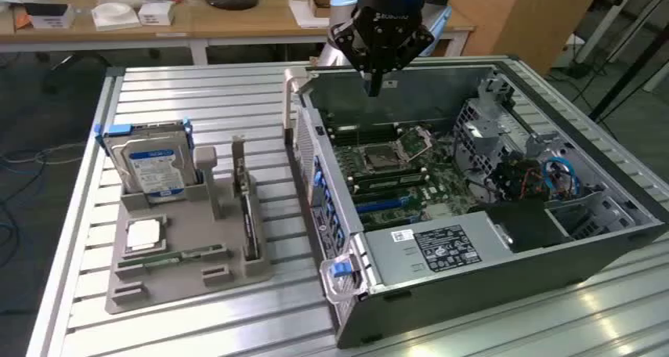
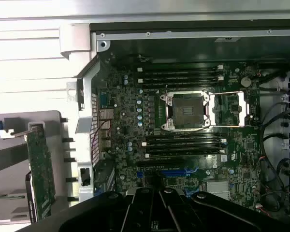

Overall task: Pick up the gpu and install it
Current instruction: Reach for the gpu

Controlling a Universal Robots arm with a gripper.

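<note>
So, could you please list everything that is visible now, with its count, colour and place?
table: one, silver, slatted, under everything
holder: one, grey, on the table, at the exterior view's left
hard drive: one, silver with a blue-white label, upright in the holder
chip: one, silver, flat in the holder
gpu: one, dark, on edge in the holder, on the side nearest the case
computer case: one, dark grey, open, at the exterior view's right
motherboard: one, green, inside the case
desk: one, wooden, behind the table
fingers: one pair, black, shut, empty, above the open case
</note>
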